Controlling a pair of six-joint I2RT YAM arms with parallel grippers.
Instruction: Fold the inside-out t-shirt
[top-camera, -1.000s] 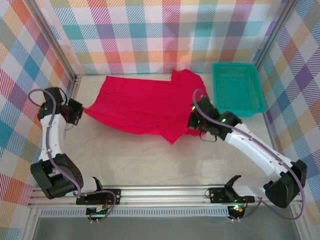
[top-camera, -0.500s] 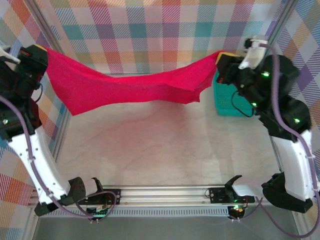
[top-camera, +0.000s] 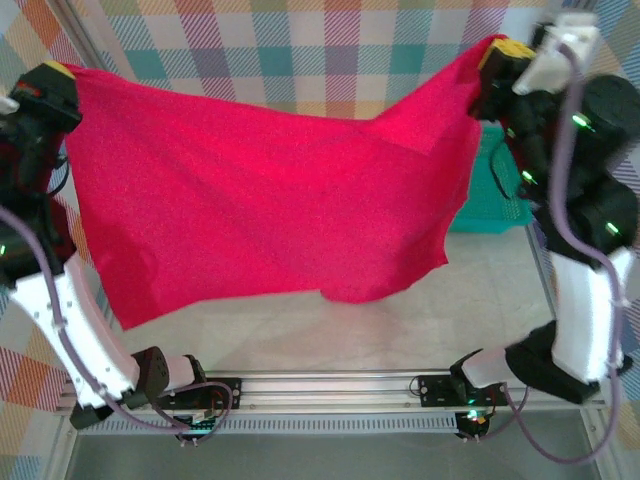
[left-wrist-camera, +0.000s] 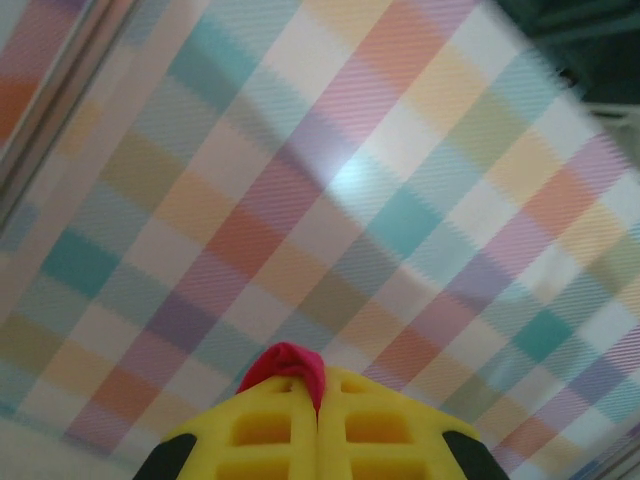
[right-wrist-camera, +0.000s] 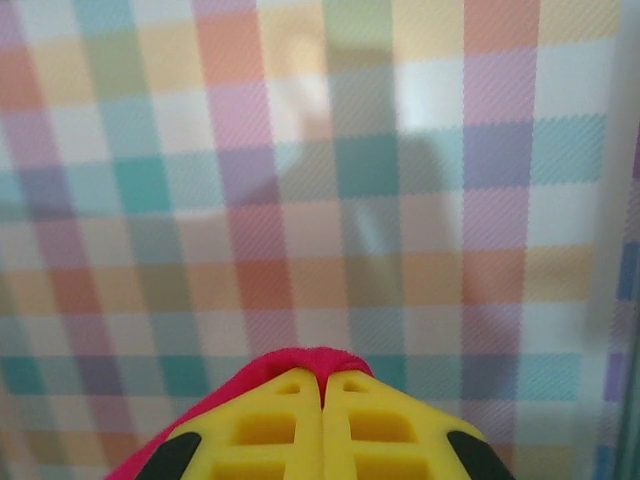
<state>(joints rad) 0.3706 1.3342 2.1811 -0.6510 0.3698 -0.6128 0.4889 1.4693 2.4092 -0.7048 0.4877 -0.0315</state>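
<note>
While both arms stand raised high, the inside-out t-shirt (top-camera: 250, 200) hangs in the air between them as a broad red sheet, stretched from left to right above the table (top-camera: 400, 325). At the far left, the left gripper (top-camera: 66, 72) pinches one upper corner of the cloth; in the left wrist view its yellow fingers (left-wrist-camera: 265, 430) are pressed together with a small red bunch of fabric poking out between the tips. At the far right, the right gripper (top-camera: 497, 50) pinches the other upper corner, and the right wrist view shows its yellow fingers (right-wrist-camera: 270, 425) likewise closed on a red fold that curves over the tips. Between the two grips the top edge sags toward the middle. From there the cloth drapes down toward the near side, its lower edge uneven and lowest at the left, hanging free without touching the table as far as the top view tells. Behind the shirt's right edge sits the teal basket (top-camera: 495, 205), partly covered by the fabric. Plaid walls (top-camera: 300, 50) close the far side, and both wrist cameras face that pattern.
</note>
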